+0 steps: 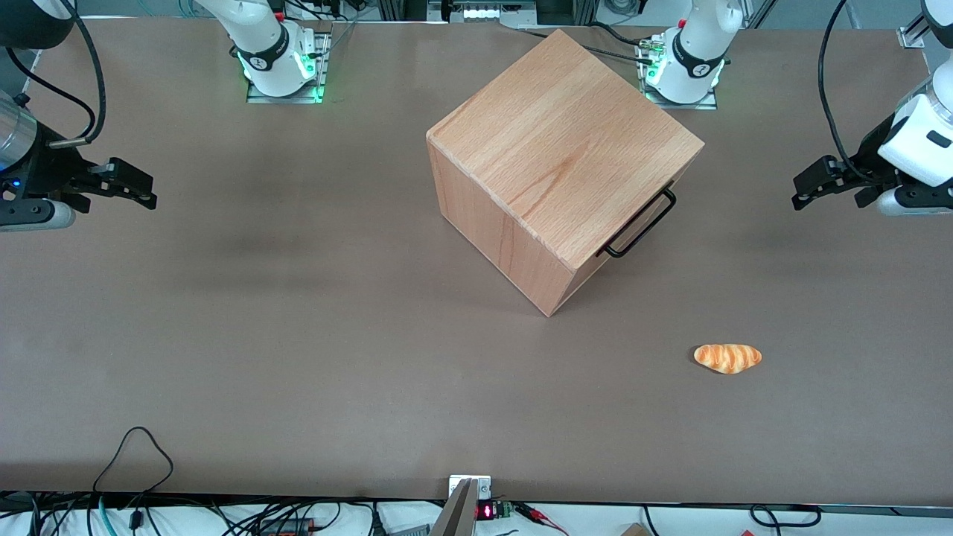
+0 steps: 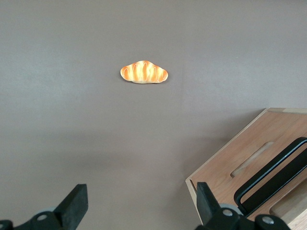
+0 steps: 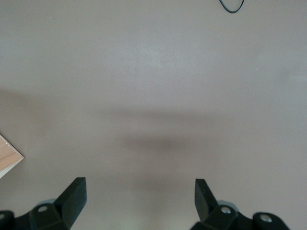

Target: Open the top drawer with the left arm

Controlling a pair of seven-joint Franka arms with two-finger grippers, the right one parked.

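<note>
The wooden cube casing [image 1: 562,160] stands on the brown worktop [image 1: 298,335], nearer the edge where the arm bases are bolted than the edge closest to the front camera, and turned so that one vertical corner points toward that camera. The top drawer [image 2: 249,160] sits shut in the casing, its flat front panel facing the working arm's end of the worktop. Its thin black wire handle [image 1: 642,226] juts out from just under the casing's top edge; in the left wrist view the handle [image 2: 273,177] stands clear of the panel beside a shallow slot cut into the wood.

The left arm [image 1: 919,141] hangs over the working arm's end of the worktop, well apart from the casing. Its gripper [image 1: 804,190] points almost straight down from high above the worktop and holds nothing. In the left wrist view the gripper [image 2: 139,203] shows its two black fingers [image 2: 76,201] spread wide, with bare worktop between them.

A small orange-striped toy bread roll [image 1: 727,357] lies on the worktop nearer the front camera than the casing, toward the working arm's end, well apart from both casing and gripper
</note>
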